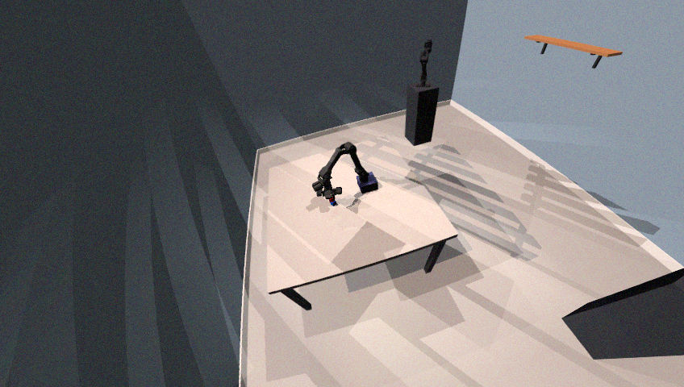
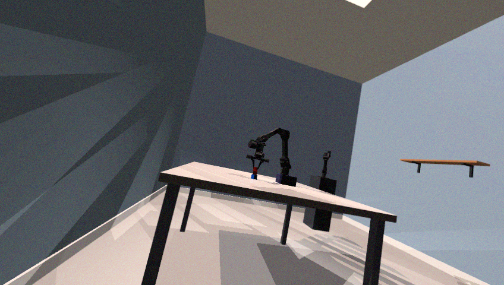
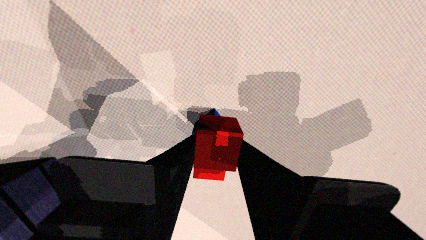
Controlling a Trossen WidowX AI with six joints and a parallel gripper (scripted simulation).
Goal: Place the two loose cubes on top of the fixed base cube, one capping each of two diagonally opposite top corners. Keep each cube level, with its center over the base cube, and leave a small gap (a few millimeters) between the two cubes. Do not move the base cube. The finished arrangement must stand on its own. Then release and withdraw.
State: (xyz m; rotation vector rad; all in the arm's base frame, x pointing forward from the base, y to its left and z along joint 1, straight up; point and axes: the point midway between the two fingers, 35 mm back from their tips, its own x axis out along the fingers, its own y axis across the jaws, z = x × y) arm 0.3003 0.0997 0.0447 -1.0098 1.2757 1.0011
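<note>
The blue base cube [image 1: 333, 203] [image 2: 253, 176] [image 3: 215, 113] stands on the table, with only its corner showing in the wrist view. My gripper [image 3: 216, 141] [image 1: 331, 196] [image 2: 255, 168] points down over it, shut on a red cube [image 3: 227, 157]. A bright red strip of the other red cube [image 3: 210, 176] shows past the held cube's lower edge. In the top and exterior views the red cubes merge into one small red patch [image 2: 255, 170] right above the blue cube. The held cube, the fingers and small size hide the gap between the cubes and whether the held one touches the base cube.
The pale table [image 1: 306, 249] [image 2: 208, 172] carries the arm's dark blue mount [image 1: 367, 182] [image 2: 285, 179], to the right of the cubes in the top and exterior views. A second arm stands on a black pedestal [image 1: 421, 114] [image 2: 320, 211] beyond the table. An orange shelf [image 1: 571, 44] [image 2: 444, 162] hangs on the wall.
</note>
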